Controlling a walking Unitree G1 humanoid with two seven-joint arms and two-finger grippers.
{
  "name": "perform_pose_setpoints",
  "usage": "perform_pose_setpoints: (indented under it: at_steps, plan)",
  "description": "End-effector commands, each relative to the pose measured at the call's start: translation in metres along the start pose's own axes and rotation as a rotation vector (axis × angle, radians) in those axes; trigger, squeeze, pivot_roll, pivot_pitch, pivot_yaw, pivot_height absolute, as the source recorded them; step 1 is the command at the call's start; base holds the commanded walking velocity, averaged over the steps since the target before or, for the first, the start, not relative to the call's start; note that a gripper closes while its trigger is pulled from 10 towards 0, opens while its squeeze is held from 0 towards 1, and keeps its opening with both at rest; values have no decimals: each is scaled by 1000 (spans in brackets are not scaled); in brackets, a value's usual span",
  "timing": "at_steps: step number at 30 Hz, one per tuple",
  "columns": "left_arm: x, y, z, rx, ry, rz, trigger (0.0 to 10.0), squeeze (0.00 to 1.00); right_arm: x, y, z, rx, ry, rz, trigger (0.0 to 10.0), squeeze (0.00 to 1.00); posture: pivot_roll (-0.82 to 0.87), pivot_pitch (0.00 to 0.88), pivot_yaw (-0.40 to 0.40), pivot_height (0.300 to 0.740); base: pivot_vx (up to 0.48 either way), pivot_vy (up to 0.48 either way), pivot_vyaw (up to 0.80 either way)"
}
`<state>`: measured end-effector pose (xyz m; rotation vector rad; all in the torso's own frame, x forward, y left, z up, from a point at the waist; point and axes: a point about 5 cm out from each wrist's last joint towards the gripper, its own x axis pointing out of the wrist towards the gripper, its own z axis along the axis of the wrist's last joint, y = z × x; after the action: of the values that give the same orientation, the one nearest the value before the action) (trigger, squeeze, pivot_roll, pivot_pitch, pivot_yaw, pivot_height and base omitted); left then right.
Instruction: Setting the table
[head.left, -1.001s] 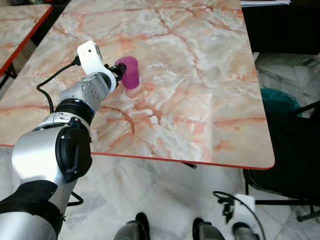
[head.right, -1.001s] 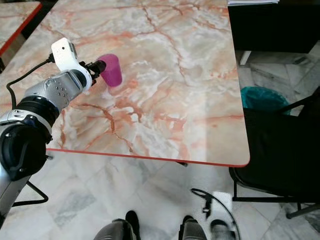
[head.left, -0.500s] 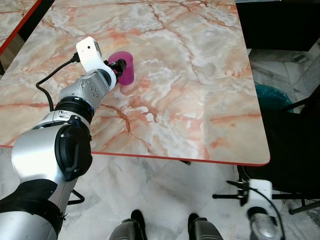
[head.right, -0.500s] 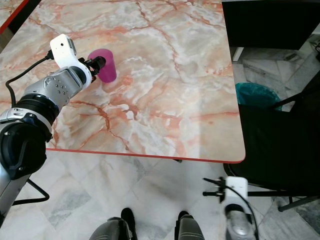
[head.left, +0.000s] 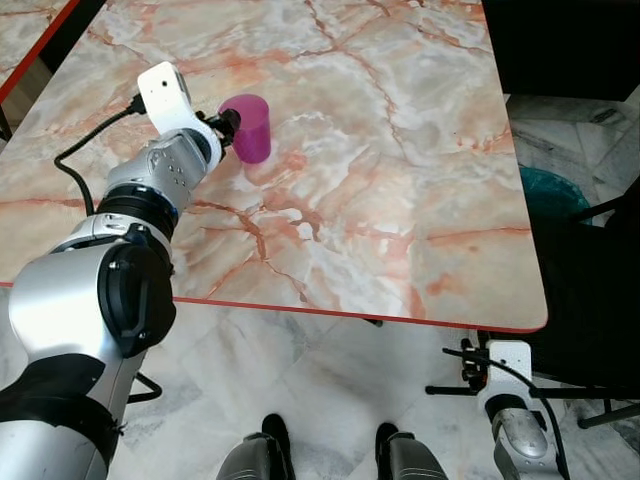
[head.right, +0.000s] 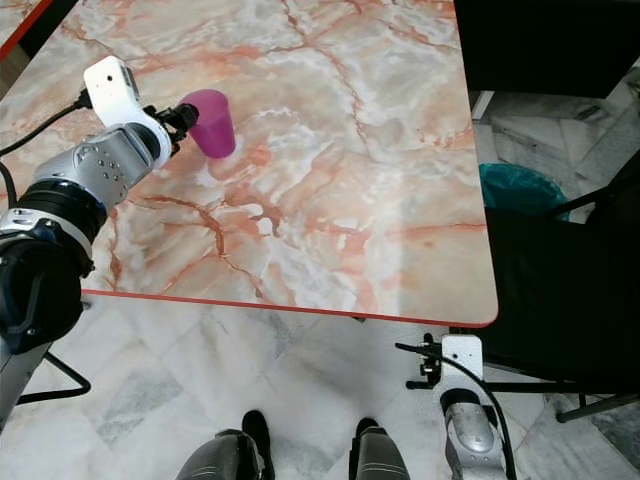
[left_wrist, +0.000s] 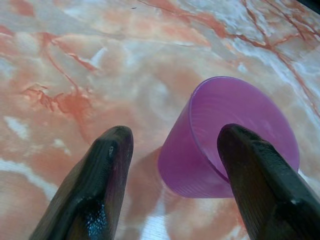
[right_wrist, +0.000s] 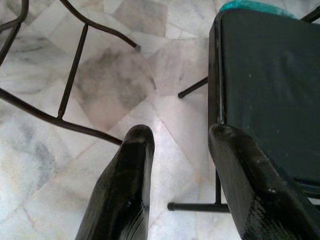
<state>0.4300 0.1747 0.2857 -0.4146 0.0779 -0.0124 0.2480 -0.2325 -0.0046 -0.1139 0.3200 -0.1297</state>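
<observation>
Down low by the black chair (right_wrist: 270, 85), right pincer (right_wrist: 175, 150) hanging open over the floor. Up on the bench (head.left: 400, 200) — left pincer (left_wrist: 172, 145) spread open at a purple cup (left_wrist: 225, 140), far from every edge.

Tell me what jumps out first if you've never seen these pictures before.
The bright purple cup stands upright on the marble-patterned table, toward its left side. The left gripper reaches over that table with its fingers open, one over the cup's mouth and the other outside the cup. The right gripper hangs low over the floor by a black chair.
</observation>
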Motion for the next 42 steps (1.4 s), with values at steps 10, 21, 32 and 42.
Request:
perform_pose_setpoints:
  at_steps: [10,21,32,42]
  plan:
    - [0,0,3,23,2,11,0,0,-8,-5,-12,12,48,-16,10000,0,-192,303,55,740,0,0,0]
    - [0,0,2,20,7,7,0,0,-6,-8,-11,16,57,-32,10000,0,-188,302,60,740,0,0,0]
    - [0,1,0,8,17,10,0,0,-7,-10,-13,18,65,-48,10000,0,-190,299,63,740,0,0,0]
    - [-1,7,0,-30,-3,19,0,0,-8,-8,-19,21,97,-53,10000,0,-186,297,63,740,0,0,0]
